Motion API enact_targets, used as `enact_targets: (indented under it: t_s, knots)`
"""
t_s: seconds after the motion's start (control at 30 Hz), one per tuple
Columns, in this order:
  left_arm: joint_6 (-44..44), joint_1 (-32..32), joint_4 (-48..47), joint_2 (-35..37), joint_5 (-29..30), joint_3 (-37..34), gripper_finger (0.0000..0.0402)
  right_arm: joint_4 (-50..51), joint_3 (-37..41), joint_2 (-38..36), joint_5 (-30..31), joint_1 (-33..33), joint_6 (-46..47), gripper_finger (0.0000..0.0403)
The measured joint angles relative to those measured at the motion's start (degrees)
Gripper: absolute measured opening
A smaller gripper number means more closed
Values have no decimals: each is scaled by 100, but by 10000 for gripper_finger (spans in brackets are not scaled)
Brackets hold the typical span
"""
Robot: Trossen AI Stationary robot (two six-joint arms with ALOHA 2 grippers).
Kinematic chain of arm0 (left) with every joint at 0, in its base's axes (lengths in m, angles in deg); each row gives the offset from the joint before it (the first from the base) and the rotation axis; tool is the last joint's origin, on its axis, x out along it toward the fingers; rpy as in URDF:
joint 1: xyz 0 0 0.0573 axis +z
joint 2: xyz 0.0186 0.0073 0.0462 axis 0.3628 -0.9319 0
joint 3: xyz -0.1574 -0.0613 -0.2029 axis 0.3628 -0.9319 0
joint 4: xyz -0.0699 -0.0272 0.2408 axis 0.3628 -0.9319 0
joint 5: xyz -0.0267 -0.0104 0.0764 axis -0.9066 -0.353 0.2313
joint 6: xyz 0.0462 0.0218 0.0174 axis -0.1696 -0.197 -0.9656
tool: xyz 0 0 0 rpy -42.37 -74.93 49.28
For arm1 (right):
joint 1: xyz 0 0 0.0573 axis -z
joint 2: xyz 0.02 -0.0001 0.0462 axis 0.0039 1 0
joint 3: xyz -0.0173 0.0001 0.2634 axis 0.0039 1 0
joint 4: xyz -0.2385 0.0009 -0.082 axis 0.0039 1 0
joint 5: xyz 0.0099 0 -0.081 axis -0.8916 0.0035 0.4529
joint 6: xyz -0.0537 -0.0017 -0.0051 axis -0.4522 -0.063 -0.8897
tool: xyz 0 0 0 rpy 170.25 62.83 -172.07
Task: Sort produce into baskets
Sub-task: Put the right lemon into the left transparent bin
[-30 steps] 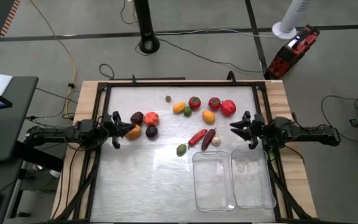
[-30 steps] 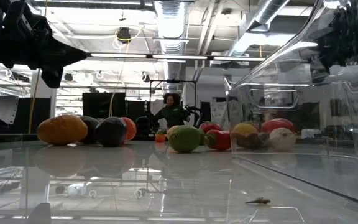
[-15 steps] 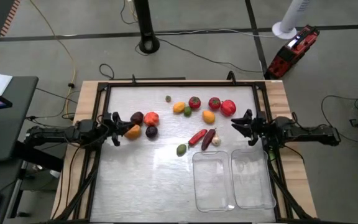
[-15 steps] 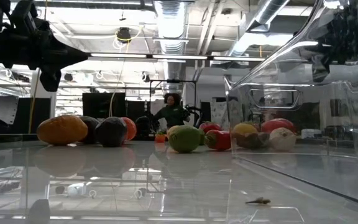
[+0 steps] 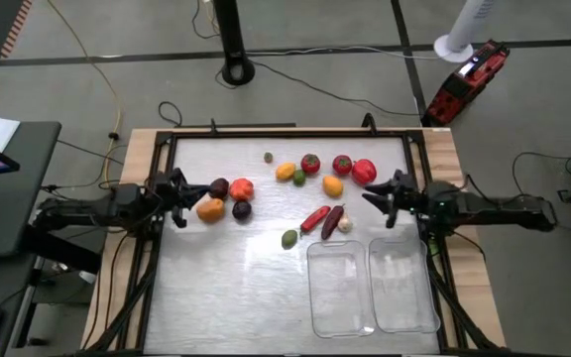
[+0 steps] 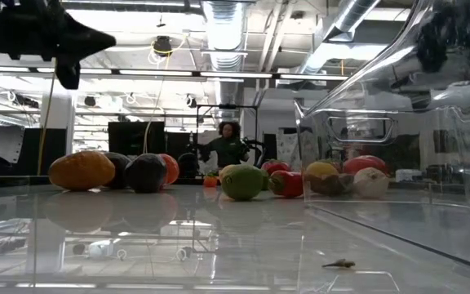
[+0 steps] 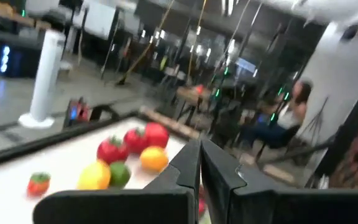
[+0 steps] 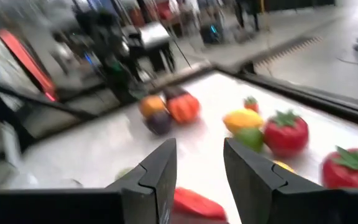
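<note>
Both baskets (image 5: 373, 286) stand empty at the near right of the table (image 5: 216, 288), so the step in hand seems to be the first pick. To do it well, each arm should choose a fruit with free space around it and come down from above, because the produce (image 5: 310, 188) lies in tight groups — the fingers could push a neighbour away.

The left gripper (image 5: 178, 188) hovers just beside the orange fruit (image 5: 210, 209) and the dark ones (image 5: 242, 209) at the left cluster; its fingers (image 7: 188, 168) are pressed together and hold nothing. The right gripper (image 5: 386, 201) waits near the red tomatoes (image 5: 363, 171), fingers (image 8: 160, 168) parted with a clear gap — also empty, touching nothing.
</note>
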Motion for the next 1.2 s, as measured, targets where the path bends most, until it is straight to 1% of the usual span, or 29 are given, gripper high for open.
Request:
enact_targets:
  t_s: [0.13,0.27,0.33,0.43,0.53,0.6,0.7,0.8,0.9,1.0,1.2]
  knots:
    - [-243,0,48,-677,102,218,0,60,-428,1056,-2,139,-390,162]
    - [-363,0,85,-1310,682,447,5,118,-918,1995,38,304,-767,169]
    - [-423,1,89,-1569,761,581,17,172,-1193,2416,150,428,-894,184]
    - [-483,0,77,-1891,763,811,53,355,-1522,3062,159,662,-1022,220]
    - [-682,0,74,-2186,764,1017,103,376,-1811,3679,126,894,-1034,263]
    - [-817,0,75,-2336,760,1162,138,395,-1967,4117,-136,1054,-1032,287]
    - [-1051,0,89,-2538,736,1405,184,633,-2342,4804,-578,1295,-869,307]
    - [-1298,0,78,-2672,739,1647,213,1286,-2903,5487,-660,1436,-751,310]
    - [-1390,0,81,-2717,735,1747,222,1906,-3416,6163,-657,1466,-683,307]
    - [-1448,0,4,-2709,680,1749,223,2236,-3829,6669,-598,1485,-708,306]
    - [-1606,0,31,-2578,428,1751,223,2327,-4208,7400,-541,1613,-750,306]
